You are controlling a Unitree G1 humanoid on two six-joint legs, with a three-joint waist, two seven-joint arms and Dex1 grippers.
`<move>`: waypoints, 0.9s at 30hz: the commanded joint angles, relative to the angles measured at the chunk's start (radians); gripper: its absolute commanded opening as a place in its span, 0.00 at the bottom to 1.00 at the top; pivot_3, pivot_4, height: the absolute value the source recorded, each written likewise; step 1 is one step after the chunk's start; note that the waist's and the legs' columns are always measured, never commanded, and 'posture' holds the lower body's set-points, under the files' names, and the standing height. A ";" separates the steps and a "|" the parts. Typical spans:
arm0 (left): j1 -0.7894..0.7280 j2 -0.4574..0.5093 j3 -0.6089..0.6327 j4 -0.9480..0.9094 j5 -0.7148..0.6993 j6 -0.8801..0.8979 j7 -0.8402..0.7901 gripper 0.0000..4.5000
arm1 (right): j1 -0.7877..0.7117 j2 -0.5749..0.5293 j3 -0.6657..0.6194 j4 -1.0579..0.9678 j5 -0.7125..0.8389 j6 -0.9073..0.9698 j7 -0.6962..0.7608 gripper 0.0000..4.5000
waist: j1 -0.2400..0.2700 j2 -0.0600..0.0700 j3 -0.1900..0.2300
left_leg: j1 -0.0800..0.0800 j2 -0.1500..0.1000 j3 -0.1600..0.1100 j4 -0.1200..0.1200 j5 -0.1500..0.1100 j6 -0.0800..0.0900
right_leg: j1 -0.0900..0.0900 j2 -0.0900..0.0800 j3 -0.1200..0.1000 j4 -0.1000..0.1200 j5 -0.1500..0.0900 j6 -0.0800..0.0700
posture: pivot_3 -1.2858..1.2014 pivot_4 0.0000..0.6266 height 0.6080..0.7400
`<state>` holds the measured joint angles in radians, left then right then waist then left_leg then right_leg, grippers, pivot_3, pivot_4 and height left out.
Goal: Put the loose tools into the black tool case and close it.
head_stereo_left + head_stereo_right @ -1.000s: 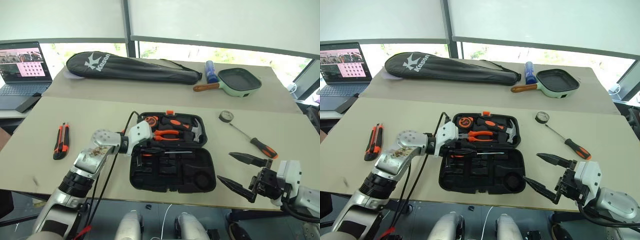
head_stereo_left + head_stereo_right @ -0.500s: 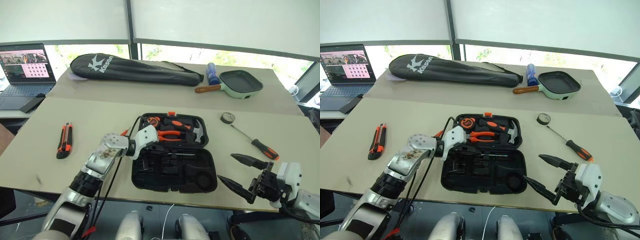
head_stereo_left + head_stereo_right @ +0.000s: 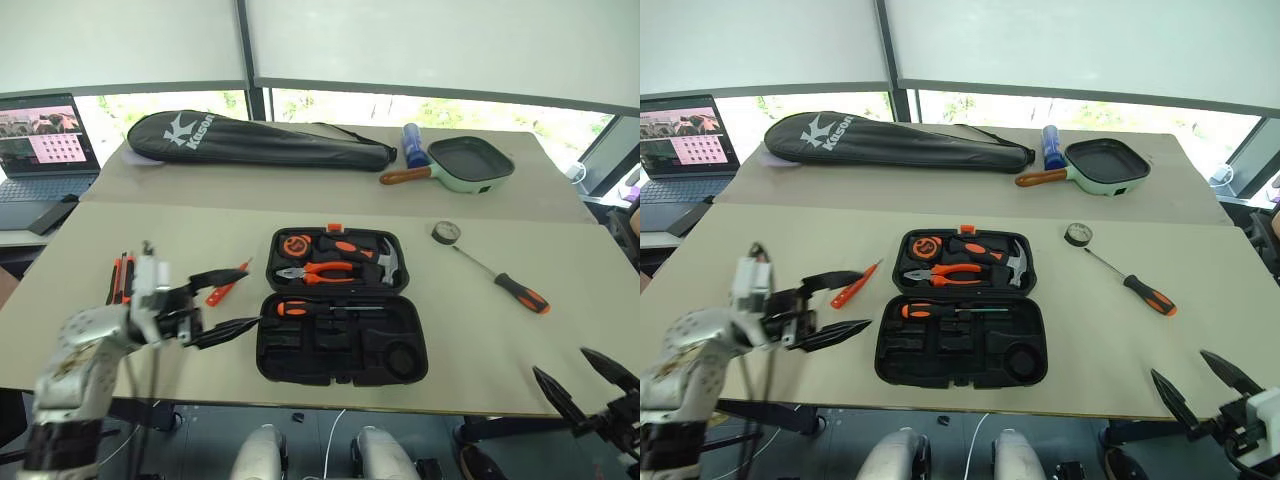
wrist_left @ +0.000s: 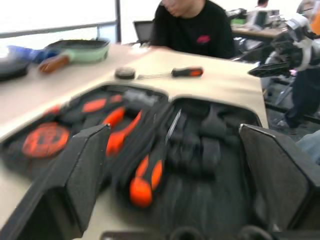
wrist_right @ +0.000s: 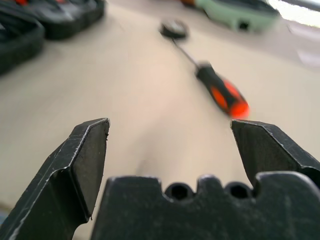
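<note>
Withdrawn to nine o'clock, our left end effector point(image 3: 225, 303) gapes empty; one screwdriver point(image 3: 312, 308) cased, three o'clock screwdriver point(image 3: 500, 280) remains; right end effector point(image 3: 588, 378) open.

your left arm point(image 3: 85, 345) is a silver-grey metal casing, scuffed with brownish marks, with a ribbed black collar lower down and a thin black cable hanging beside it. both grippers, left gripper point(image 3: 228, 302) and right gripper point(image 3: 587, 378), carry two pointed, matte black fingers on black bases with round holes.
</note>
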<state>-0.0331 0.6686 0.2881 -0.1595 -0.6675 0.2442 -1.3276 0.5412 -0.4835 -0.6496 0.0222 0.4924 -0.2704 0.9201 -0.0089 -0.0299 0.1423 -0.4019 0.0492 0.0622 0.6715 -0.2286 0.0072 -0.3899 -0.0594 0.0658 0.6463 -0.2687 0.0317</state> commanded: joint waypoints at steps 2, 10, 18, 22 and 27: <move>0.050 0.025 0.062 -0.046 -0.046 -0.032 -0.039 0.98 | -0.065 -0.065 -0.039 -0.013 0.038 0.041 -0.035 1.00 | -0.004 0.001 0.000 | 0.002 0.000 0.001 0.000 0.000 0.000 | 0.001 0.000 0.002 0.000 -0.001 -0.001 | 0.52 0.24 1.00; 0.046 -0.026 0.037 -0.116 -0.172 0.068 0.031 0.98 | -0.445 -0.471 0.218 0.200 -0.111 0.365 0.088 1.00 | -0.013 0.002 0.000 | 0.005 0.000 0.005 -0.001 0.000 0.000 | 0.001 0.001 0.005 0.000 0.002 0.002 | 0.52 0.24 1.00; 0.015 -0.024 -0.069 -0.136 -0.119 0.058 0.009 0.98 | -1.092 -0.535 0.591 0.755 -0.389 0.472 0.178 1.00 | -0.005 0.003 0.001 | 0.002 -0.002 0.008 -0.004 0.000 0.000 | -0.002 0.003 0.003 -0.001 0.003 0.004 | 0.52 0.24 1.00; -0.013 -0.026 -0.091 -0.151 -0.112 0.059 0.027 0.98 | -1.234 -0.506 0.690 0.945 -0.489 0.442 0.191 1.00 | -0.002 0.003 0.001 | -0.006 -0.002 0.008 -0.004 -0.001 0.001 | -0.009 0.002 0.003 -0.002 0.003 0.004 | 0.52 0.24 1.00; -0.021 -0.007 -0.095 -0.176 -0.113 0.073 0.036 1.00 | -1.317 -0.491 0.732 1.067 -0.543 0.415 0.226 0.76 | -0.008 0.003 0.001 | -0.011 -0.003 0.009 -0.004 -0.001 0.001 | -0.014 0.001 0.004 -0.002 0.004 0.006 | 0.52 0.24 1.00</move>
<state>-0.0539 0.6444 0.1857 -0.3005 -0.7775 0.3100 -1.2976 -0.7567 -0.9620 0.0774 1.0580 -0.0273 0.1743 1.1377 -0.0170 -0.0273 0.1434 -0.4128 0.0458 0.0707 0.6672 -0.2292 0.0085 -0.4035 -0.0584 0.0693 0.6445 -0.2645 0.0374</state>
